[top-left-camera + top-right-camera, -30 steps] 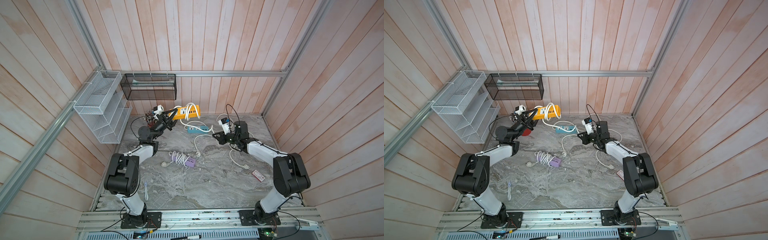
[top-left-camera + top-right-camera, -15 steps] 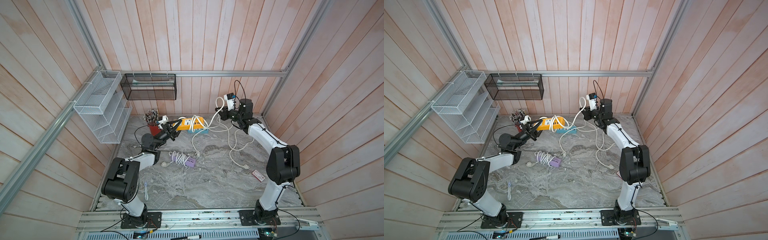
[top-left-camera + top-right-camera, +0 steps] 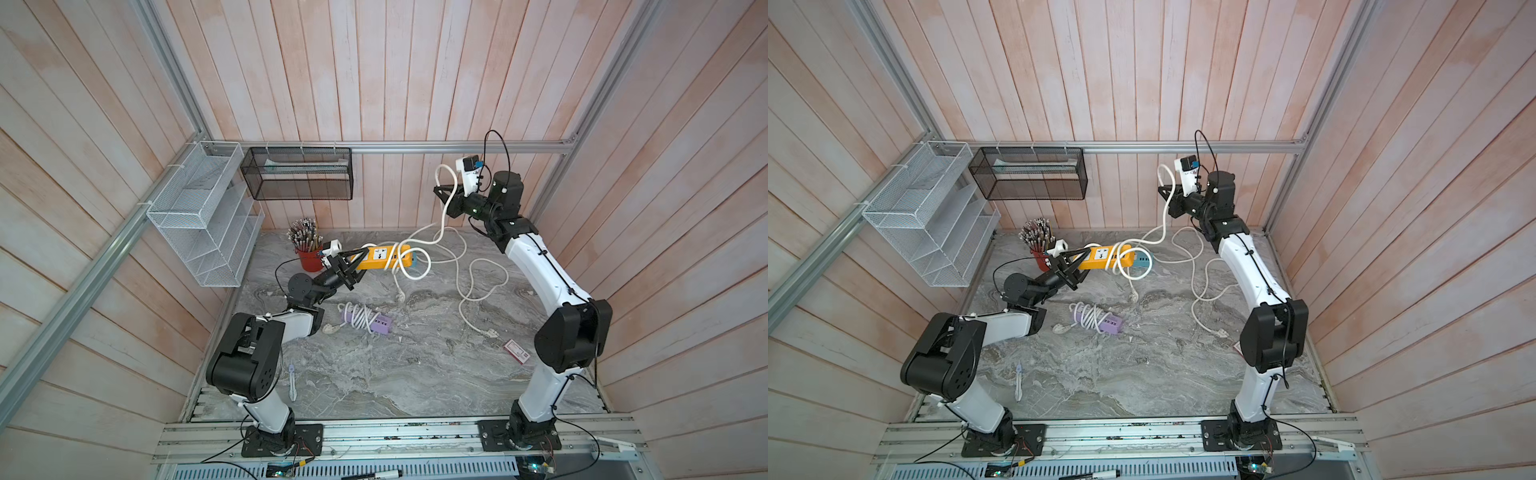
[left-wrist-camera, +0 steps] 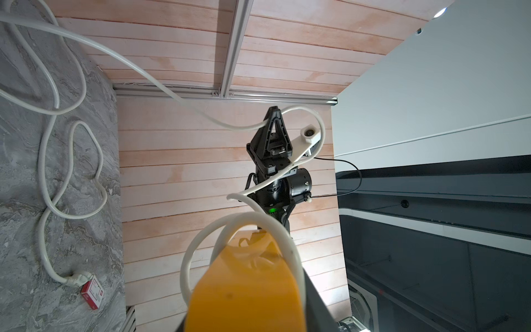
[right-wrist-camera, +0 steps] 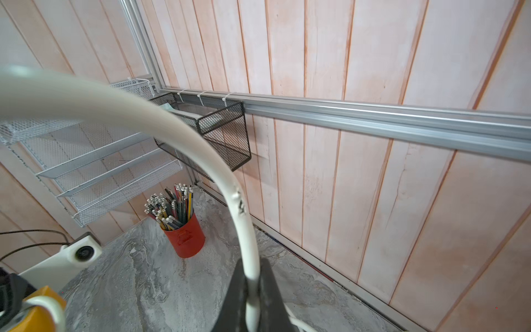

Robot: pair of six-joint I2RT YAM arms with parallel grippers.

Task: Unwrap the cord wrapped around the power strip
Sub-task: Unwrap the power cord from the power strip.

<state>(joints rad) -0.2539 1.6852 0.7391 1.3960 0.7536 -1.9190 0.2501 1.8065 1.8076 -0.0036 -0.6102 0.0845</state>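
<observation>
The yellow power strip (image 3: pixel 381 255) (image 3: pixel 1103 255) is held at one end by my left gripper (image 3: pixel 352 262) (image 3: pixel 1074 261), which is shut on it near the back of the table. A white cord (image 3: pixel 444 224) (image 3: pixel 1162 232) still loops round the strip's far end. From there it rises to my right gripper (image 3: pixel 443 195) (image 3: pixel 1166 193), which is shut on it high up by the back wall. In the left wrist view the strip (image 4: pixel 247 287) fills the bottom with cord loops (image 4: pixel 198 244) round it. In the right wrist view the cord (image 5: pixel 172 129) runs between the shut fingers (image 5: pixel 270 290).
Loose cord lies in curls on the marble table (image 3: pixel 415 374), ending in a plug (image 3: pixel 490 332) by a small red box (image 3: pixel 516 352). A purple strip (image 3: pixel 376 323) with wound cord, a red pencil cup (image 3: pixel 309 258), a white rack (image 3: pixel 203 212) and a black basket (image 3: pixel 297 172) are nearby.
My right gripper has risen from low over the table to high by the back wall, pulling the cord up. My left gripper has brought the yellow strip lower and slightly forward.
</observation>
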